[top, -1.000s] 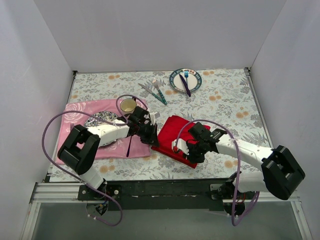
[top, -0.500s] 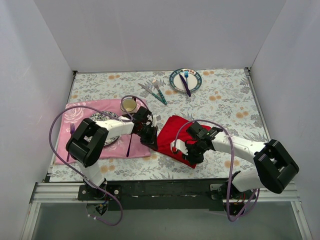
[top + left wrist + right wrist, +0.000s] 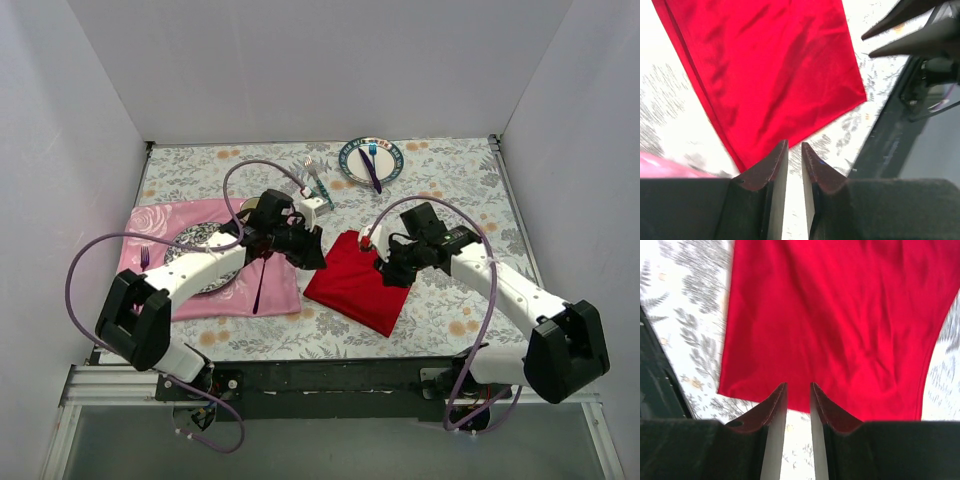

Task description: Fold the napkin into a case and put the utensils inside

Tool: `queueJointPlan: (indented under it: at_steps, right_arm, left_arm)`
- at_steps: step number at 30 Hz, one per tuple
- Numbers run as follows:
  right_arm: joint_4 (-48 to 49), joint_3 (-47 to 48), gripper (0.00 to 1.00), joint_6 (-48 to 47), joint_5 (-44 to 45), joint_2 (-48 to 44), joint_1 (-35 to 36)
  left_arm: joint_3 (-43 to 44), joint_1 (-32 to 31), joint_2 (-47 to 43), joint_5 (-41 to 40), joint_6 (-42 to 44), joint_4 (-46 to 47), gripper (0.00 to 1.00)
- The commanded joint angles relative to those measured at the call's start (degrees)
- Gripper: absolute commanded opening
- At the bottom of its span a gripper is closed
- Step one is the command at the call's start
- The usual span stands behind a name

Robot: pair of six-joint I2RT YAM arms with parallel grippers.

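Here, the left gripper point(image 3: 794, 146) hangs over the left corner of the red napkin point(image 3: 355, 288), its two dark fingers a narrow slit apart with nothing between them. The right gripper point(image 3: 797, 386) hovers at the napkin's right edge, fingers likewise slightly parted and empty. Between them the napkin lies flat on the floral tablecloth point(image 3: 460, 200), near the middle of the table, a folded oblong set on the diagonal just right of the pink rose placemat point(image 3: 150, 222).

Far of the left arm, the teal-handled fork and knife point(image 3: 312, 185) lie side by side on the tablecloth, well apart from the napkin and not yet inside it. A purple spoon point(image 3: 258, 292) rests on the placemat's right side.

The cloth looks thin, light and limp, likely to slide or unfold if dragged. A low pinch at a corner or along a folded edge would suit it best. The utensils, stiff and slim, lie flat, so their handles seem the surest hold.
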Motion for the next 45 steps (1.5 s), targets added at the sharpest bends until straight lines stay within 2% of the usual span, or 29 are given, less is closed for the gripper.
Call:
queueJointPlan:
  at_steps: [1,5,13,18,25,34,37,38,41,43,45]
  right_arm:
    - [-3.8,1.6,0.32,2.1,0.8,4.8,-8.3]
    - [-4.5,4.1,0.30,3.5,-0.2,9.5,-13.6]
    - [-1.5,4.9,0.28,4.1,1.3,18.1,-15.5]
    - [-0.7,6.6,0.28,3.9,1.4,23.0,-15.5]
    - [-1.3,10.8,0.28,2.2,-1.0,27.3,-15.4]
    - [-4.2,8.8,0.32,-2.9,-5.0,25.2,-12.6]
    - [-4.4,8.8,0.35,-2.7,-6.5,24.3,-12.0]
    - [-5.0,9.2,0.35,-2.8,-6.9,24.1,-12.0]
    - [-6.4,11.6,0.38,-2.5,-7.9,23.5,-12.2]
    - [-7.6,13.8,0.40,-2.1,-8.9,22.2,-12.8]
    - [-8.5,15.6,0.42,-0.6,-9.2,20.9,-14.0]
  left_arm:
    - [4.0,-0.2,4.1,0.6,13.7,-3.8,0.16]
    - [4.0,-0.8,7.1,-1.4,20.2,-3.0,0.12]
    - [2.4,-4.5,13.0,-8.4,29.6,-2.6,0.06]
    - [0.6,-8.0,14.9,-10.1,30.2,-4.9,0.00]
    - [-1.8,-11.3,15.0,-8.8,27.7,-7.5,0.00]
    - [-3.1,-14.8,12.0,-5.3,25.0,-10.2,0.00]
    - [-2.2,-15.9,11.9,-2.8,23.1,-11.5,0.04]
    - [-2.0,-16.1,11.5,-2.0,22.8,-11.9,0.10]
    - [-0.9,-15.9,8.6,-1.0,22.7,-11.9,0.13]
    - [1.1,-14.7,7.1,0.0,21.8,-11.3,0.15]
    - [3.6,-10.5,6.7,4.2,21.3,-12.6,0.19]
